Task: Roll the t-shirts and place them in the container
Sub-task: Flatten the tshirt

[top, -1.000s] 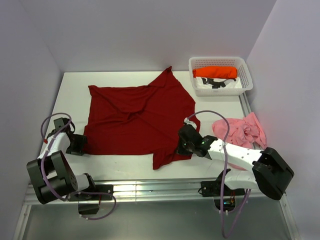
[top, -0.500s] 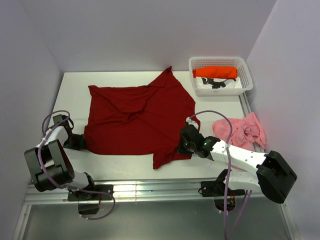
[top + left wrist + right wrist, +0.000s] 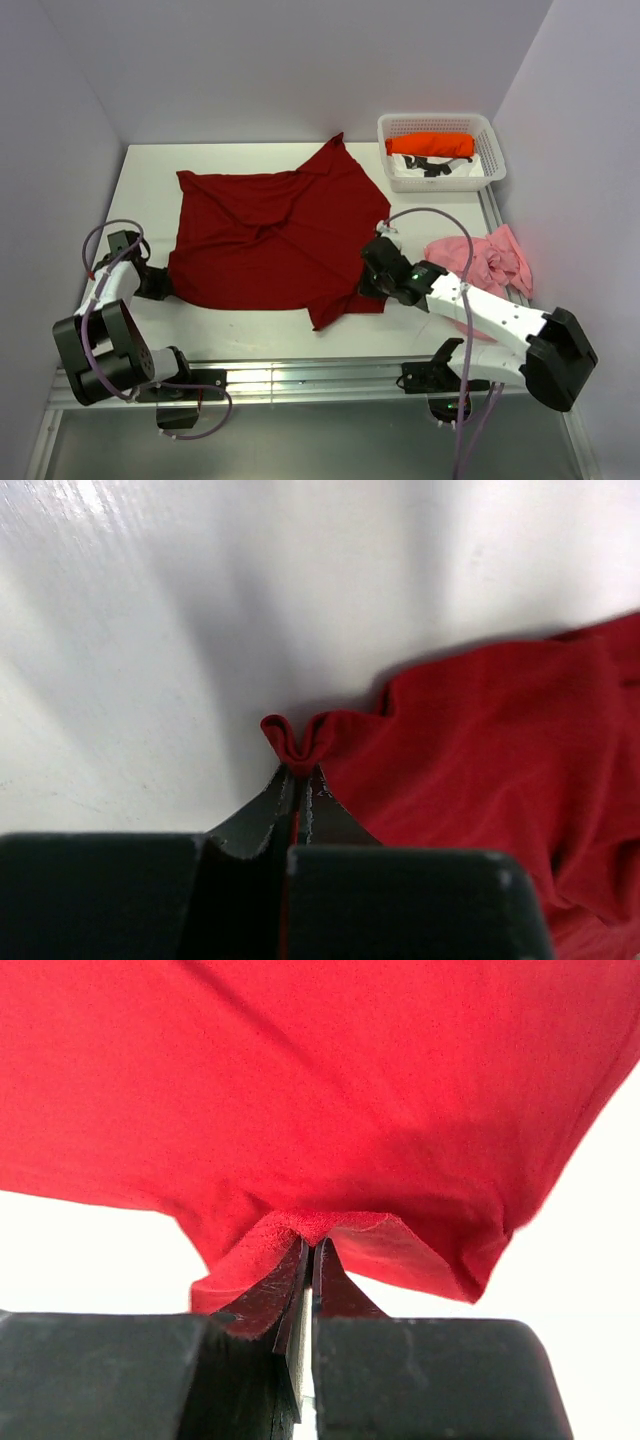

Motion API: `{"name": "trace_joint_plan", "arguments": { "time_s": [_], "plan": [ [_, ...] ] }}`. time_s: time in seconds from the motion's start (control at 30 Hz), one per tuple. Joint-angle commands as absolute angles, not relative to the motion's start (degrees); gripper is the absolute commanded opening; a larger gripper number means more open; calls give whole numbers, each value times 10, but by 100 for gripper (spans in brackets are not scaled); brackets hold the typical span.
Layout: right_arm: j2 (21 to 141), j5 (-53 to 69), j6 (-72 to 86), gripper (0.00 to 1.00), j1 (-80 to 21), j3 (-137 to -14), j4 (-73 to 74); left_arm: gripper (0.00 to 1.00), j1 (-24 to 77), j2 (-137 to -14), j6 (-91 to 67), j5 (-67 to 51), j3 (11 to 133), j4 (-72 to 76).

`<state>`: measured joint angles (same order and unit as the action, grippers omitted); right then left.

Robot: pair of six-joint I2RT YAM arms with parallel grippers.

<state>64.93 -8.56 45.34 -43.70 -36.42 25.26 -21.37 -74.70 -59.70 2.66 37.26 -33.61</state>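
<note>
Dark red t-shirt (image 3: 270, 235) spread; pink t-shirt (image 3: 480, 262) crumpled; orange t-shirt (image 3: 430, 145) rolled.

Overhead looks down; wrist close-ups share the shirt (image 3: 270, 235).

Right gripper (image 3: 306, 1260) pinching dark red t-shirt (image 3: 330, 1090)

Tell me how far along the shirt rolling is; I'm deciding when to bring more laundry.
Done: the orange shirt lies rolled in the basket. In hand: the red shirt lies spread on the table, unrolled, the left jaws shut on its near left corner, the right jaws on its near right edge. Left: rolling it, then the crumpled pink shirt at the right.
</note>
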Motion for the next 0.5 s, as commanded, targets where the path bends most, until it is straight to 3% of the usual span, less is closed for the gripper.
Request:
{"name": "trace_joint_plan", "arguments": {
  "time_s": [0.0,0.2,0.47],
  "plan": [
    [605,-143,426,0,-423,-449,296,0,-211,-707,-601,34,396,-343],
    [599,-143,386,0,-388,-583,351,0,-213,-631,-615,4,438,-356],
    [644,-176,330,0,-379,-793,339,0,-215,-620,-668,-36,541,-345]
  ]
}}
